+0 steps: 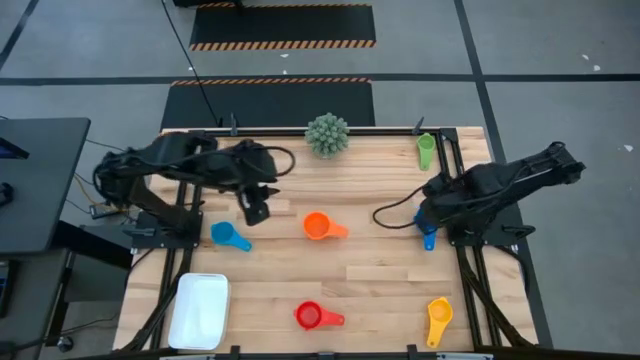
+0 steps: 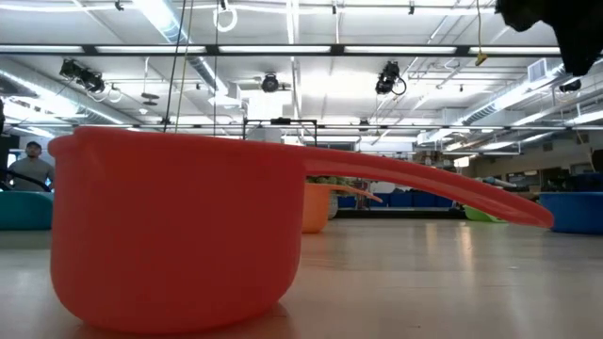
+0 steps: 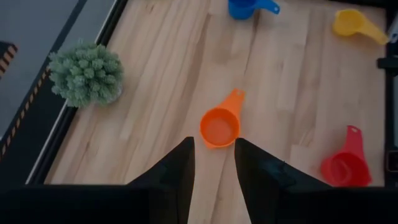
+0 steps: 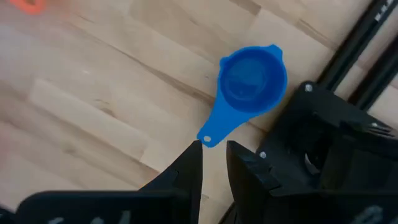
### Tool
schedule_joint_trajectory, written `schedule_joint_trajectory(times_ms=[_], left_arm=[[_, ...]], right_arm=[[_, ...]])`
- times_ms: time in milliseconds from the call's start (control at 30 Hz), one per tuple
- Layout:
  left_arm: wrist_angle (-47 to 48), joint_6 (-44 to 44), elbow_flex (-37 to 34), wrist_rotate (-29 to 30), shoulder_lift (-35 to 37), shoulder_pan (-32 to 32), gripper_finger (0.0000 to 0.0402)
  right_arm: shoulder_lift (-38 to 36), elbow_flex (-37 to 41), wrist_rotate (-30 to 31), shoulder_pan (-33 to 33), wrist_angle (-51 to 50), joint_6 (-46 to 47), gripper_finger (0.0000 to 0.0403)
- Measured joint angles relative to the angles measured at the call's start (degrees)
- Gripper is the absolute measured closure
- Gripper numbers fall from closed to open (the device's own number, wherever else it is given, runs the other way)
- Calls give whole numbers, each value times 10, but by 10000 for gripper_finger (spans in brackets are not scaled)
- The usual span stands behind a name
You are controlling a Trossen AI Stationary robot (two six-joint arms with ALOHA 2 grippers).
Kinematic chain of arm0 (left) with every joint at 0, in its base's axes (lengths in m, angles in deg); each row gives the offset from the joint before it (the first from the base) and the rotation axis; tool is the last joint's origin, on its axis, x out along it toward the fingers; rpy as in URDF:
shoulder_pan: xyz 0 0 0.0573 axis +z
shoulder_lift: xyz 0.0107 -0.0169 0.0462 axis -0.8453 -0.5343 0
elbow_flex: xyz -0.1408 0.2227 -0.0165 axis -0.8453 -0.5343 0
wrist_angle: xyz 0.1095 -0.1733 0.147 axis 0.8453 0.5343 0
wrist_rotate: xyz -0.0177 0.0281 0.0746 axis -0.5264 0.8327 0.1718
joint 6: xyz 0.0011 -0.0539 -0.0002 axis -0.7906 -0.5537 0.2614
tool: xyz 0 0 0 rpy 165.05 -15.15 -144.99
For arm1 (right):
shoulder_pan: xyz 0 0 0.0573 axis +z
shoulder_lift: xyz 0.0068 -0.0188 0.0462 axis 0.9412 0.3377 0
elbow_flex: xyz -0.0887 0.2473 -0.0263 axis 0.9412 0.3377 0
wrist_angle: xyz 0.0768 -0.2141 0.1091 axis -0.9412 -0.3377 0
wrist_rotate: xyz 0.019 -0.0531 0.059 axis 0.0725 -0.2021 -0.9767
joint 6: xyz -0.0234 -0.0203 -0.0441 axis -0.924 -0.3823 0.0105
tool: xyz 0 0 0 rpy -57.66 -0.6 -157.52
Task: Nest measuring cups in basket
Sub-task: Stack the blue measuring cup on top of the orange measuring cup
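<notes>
Six measuring cups rest on their bases on the wooden table: orange (image 1: 319, 226) in the middle, light blue (image 1: 229, 236) at the left, dark blue (image 1: 429, 238) at the right, green (image 1: 425, 150) at the far right, red (image 1: 311, 317) and yellow (image 1: 438, 317) near the front. The white basket (image 1: 200, 311) lies at the near left corner. My left gripper (image 3: 214, 158) is open and hovers left of the orange cup (image 3: 220, 127), pointing at it. My right gripper (image 4: 214, 158) is open by a narrow gap, high above the handle end (image 4: 208, 137) of the dark blue cup (image 4: 252, 79).
A spiky green plant (image 1: 327, 134) stands at the far edge, in the middle. Black frame rails run along the table's left and right sides (image 1: 470, 275). Bare wood lies between the orange and red cups. The red cup (image 2: 179, 235) fills the low view.
</notes>
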Motion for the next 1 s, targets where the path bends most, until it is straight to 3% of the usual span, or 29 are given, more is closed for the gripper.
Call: schedule_joint_trajectory(times_ms=[300,500,833,1000], left_arm=[[1,22,0,3,26,-15,280],[2,35,0,3,26,-15,280],[2,32,0,3,25,-15,280],[2,32,0,3,25,-15,280]], right_arm=[[91,35,-26,-34,8,-29,324],[124,70,-31,-63,87,-72,324],[126,171,-47,-126,136,-98,324],[122,197,-69,-143,201,-155,324]])
